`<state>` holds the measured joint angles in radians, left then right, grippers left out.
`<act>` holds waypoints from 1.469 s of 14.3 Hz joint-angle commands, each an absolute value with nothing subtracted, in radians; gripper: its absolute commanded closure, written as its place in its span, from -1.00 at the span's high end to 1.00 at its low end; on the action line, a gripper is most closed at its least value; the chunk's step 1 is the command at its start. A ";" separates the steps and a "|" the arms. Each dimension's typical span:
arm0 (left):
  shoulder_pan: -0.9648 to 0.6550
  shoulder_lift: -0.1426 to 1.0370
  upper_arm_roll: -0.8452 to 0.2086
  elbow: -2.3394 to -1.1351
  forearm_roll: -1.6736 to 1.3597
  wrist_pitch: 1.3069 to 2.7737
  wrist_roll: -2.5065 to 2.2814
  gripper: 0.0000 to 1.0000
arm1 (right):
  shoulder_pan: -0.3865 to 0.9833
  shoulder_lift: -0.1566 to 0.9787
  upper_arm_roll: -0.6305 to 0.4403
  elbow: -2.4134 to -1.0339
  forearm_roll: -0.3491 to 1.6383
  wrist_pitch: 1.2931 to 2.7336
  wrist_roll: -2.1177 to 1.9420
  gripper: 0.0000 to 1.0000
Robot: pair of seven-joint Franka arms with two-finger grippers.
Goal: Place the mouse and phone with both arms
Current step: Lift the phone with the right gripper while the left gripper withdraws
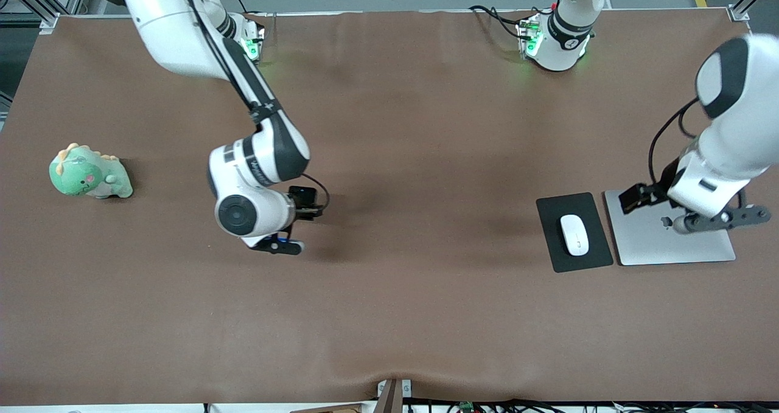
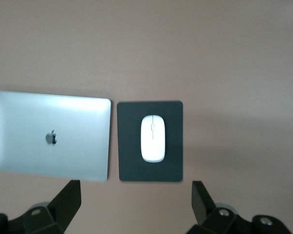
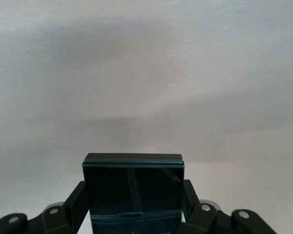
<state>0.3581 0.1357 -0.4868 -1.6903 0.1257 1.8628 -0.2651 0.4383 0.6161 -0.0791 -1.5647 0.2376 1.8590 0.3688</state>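
The brown cloth-covered table [image 1: 426, 315] carries a closed silver laptop [image 1: 651, 242], and all places here are given from it. Just beside the laptop lies a flat dark grey pad [image 1: 551, 242], and the small white glossy mouse [image 1: 574, 235] rests on this pad, so I judge the mouse part done. The left gripper [image 1: 700, 209] hangs over the laptop with fingers [image 2: 68, 200] wide and empty. Well apart from the laptop, the right gripper [image 1: 286, 230] clamps the black square phone [image 3: 133, 187], not yet placed. Only the right wrist view shows this grip.

Glossy white oval mouse [image 1: 574, 235] on matte black rectangular pad [image 1: 552, 218]; silver metal laptop [image 1: 645, 242]; green plush dinosaur [image 1: 89, 174]; brown tablecloth [image 1: 426, 127].
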 commanded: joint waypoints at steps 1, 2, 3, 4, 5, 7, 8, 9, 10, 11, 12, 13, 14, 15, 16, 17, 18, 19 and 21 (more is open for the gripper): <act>0.362 0.060 -0.494 -1.631 0.094 1.719 -0.242 1.00 | 0.365 0.505 -0.063 -1.715 0.200 1.871 0.285 -1.00; 0.359 0.061 -0.497 -1.588 0.092 1.660 -0.242 1.00 | 0.348 0.493 -0.063 -1.721 0.187 1.870 0.272 -1.00; 0.359 0.060 -0.502 -1.548 0.083 1.601 -0.241 1.00 | 0.339 0.483 -0.063 -1.727 0.178 1.868 0.267 -1.00; 0.360 0.060 -0.502 -1.517 0.069 1.556 -0.241 1.00 | 0.331 0.476 -0.063 -1.738 0.164 1.865 0.249 -1.00; 0.365 0.060 -0.500 -1.496 0.064 1.530 -0.235 1.00 | 0.313 0.468 -0.063 -1.758 0.152 1.870 0.214 -1.00; 0.354 0.043 -0.476 -1.482 0.043 1.508 -0.198 1.00 | 0.256 0.459 -0.061 -1.785 0.152 1.871 0.134 -1.00; 0.329 0.022 -0.441 -1.486 0.035 1.508 -0.184 1.00 | 0.235 0.445 -0.061 -1.802 0.152 1.873 0.097 -1.00; 0.271 0.015 -0.383 -1.493 0.035 1.506 -0.181 1.00 | 0.206 0.434 -0.063 -1.821 0.150 1.879 0.053 -1.00; 0.200 0.009 -0.308 -1.494 0.034 1.490 -0.172 1.00 | 0.177 0.427 -0.063 -1.839 0.149 1.887 0.010 -1.00; 0.128 0.009 -0.243 -1.493 0.034 1.473 -0.166 1.00 | 0.143 0.426 -0.063 -1.864 0.149 1.911 -0.027 -1.00; 0.074 0.008 -0.188 -1.494 0.034 1.471 -0.164 1.00 | 0.121 0.423 -0.063 -1.902 0.149 1.952 -0.066 -1.00; 0.042 0.008 -0.148 -1.496 0.034 1.471 -0.160 1.00 | 0.112 0.413 -0.064 -1.936 0.146 1.989 -0.095 -1.00; 0.031 0.008 -0.134 -1.499 0.034 1.470 -0.146 1.00 | 0.094 0.407 -0.067 -1.959 0.132 2.012 -0.115 -1.00; 0.031 0.008 -0.133 -1.499 0.034 1.470 -0.138 1.00 | 0.069 0.403 -0.067 -1.976 0.114 2.020 -0.133 -1.00; 0.031 0.009 -0.133 -1.502 0.034 1.471 -0.138 1.00 | 0.049 0.403 -0.067 -1.986 0.103 2.020 -0.153 -1.00; 0.037 0.009 -0.141 -1.506 0.032 1.471 -0.138 1.00 | 0.029 0.399 -0.069 -2.003 0.095 2.028 -0.175 -1.00; 0.037 0.011 -0.141 -1.509 0.031 1.471 -0.138 1.00 | 0.005 0.391 -0.069 -2.022 0.083 2.052 -0.205 -1.00; 0.037 0.012 -0.143 -1.509 0.022 1.471 -0.138 1.00 | -0.023 0.388 -0.068 -2.049 0.080 2.095 -0.250 -1.00; 0.038 0.011 -0.143 -1.512 0.012 1.471 -0.135 1.00 | -0.064 0.391 -0.069 -2.117 0.080 2.205 -0.311 -1.00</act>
<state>0.0400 0.0243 -0.1492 -1.5020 0.0397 1.4811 -0.1576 -0.0095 0.4426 -0.0859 -2.0151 0.0951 2.1208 -0.2515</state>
